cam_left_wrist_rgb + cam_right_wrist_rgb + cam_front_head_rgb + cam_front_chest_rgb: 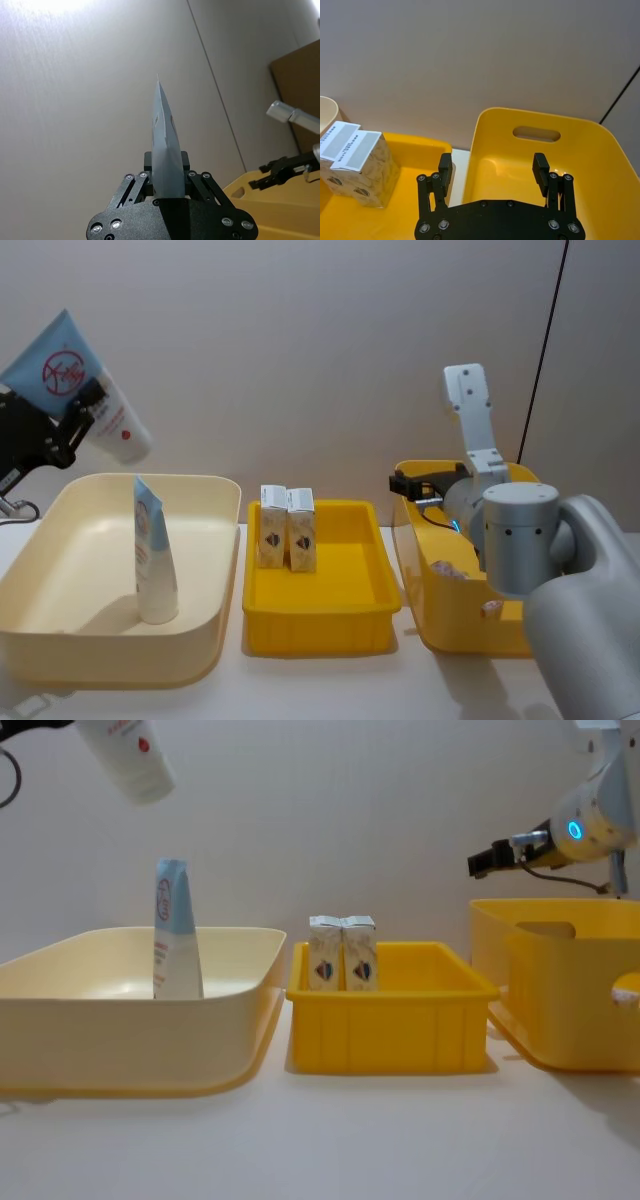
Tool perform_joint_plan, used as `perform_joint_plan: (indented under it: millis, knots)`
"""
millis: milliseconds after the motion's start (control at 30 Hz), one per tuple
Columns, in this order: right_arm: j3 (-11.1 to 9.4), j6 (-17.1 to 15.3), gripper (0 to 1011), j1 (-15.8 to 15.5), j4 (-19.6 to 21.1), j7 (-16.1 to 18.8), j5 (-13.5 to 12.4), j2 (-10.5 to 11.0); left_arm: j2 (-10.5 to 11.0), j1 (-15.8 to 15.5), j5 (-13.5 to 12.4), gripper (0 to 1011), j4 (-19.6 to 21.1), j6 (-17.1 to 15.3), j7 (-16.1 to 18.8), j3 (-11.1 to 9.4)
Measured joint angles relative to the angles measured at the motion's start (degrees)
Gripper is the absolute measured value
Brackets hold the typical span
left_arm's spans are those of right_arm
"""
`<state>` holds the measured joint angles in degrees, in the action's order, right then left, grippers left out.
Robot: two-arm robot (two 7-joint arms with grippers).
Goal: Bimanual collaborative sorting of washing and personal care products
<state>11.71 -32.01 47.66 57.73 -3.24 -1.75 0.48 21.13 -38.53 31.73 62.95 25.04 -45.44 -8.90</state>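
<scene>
**Head view:** at ten o'clock the left gripper (82, 408) hangs high over the cream rounded plastic bin (60, 640). Its fingers are clamped on the held tube (60, 365), a tall light-blue-and-white plastic squeeze tube with a red round logo, tilted with its cap towards four o'clock. In that bin the standing tube (152, 560), of the same kind, is upright on its cap. At six o'clock the shallow yellow plastic tray (320, 630) carries two small white cartons (287, 528), touching, against its far wall. At three o'clock the right gripper (410, 483) hovers over the deep yellow plastic bin (440, 620).

**Left wrist view:** the held tube (165, 140) shows edge-on, pinched flat.

**Right wrist view:** the right gripper (492, 167) is spread wide and empty.

**Chest view:** the held tube (125, 760) sits at eleven o'clock, well above the cream bin (130, 1010).

The step looks like placing this tube. It is best turned cap-down first, then lowered onto bare floor beside the standing tube (175, 935) without nudging it. Release should wait until the cap rests.
</scene>
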Motion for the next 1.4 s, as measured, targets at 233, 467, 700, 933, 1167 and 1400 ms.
perform_joint_plan:
  millis: [233, 467, 700, 933, 1167, 1400]
  knots:
    - [2.4, 3.6, 1001, -0.2, 0.2, 2.6, 1.3, 0.9, -0.1, 0.0, 3.5, 268, 0.7, -0.4, -3.0, 0.4]
    - [5.5, 9.1, 1001, -0.8, 1.3, 6.5, 3.0, 2.3, 0.1, 0.8, 6.5, 268, 1.2, -1.5, -4.3, 0.9]
    - [8.0, 14.7, 1001, -1.3, 2.3, 10.0, 4.4, 3.5, 0.0, 0.3, 8.0, 268, -0.6, -2.2, -5.1, 0.8]
    - [10.0, 20.3, 1001, -1.4, 2.5, 13.3, 5.4, 4.5, 0.0, -0.9, 8.9, 267, -4.0, -2.5, -5.7, 0.4]
    - [11.1, 22.5, 1001, -1.1, 2.3, 16.8, 5.5, 5.0, 0.1, -2.0, 9.1, 267, -7.4, -2.5, -6.0, 0.1]
    - [12.6, 22.9, 1001, -0.4, 2.5, 21.8, 5.3, 6.0, 0.2, -2.6, 9.2, 268, -10.3, -2.3, -6.2, 0.0]
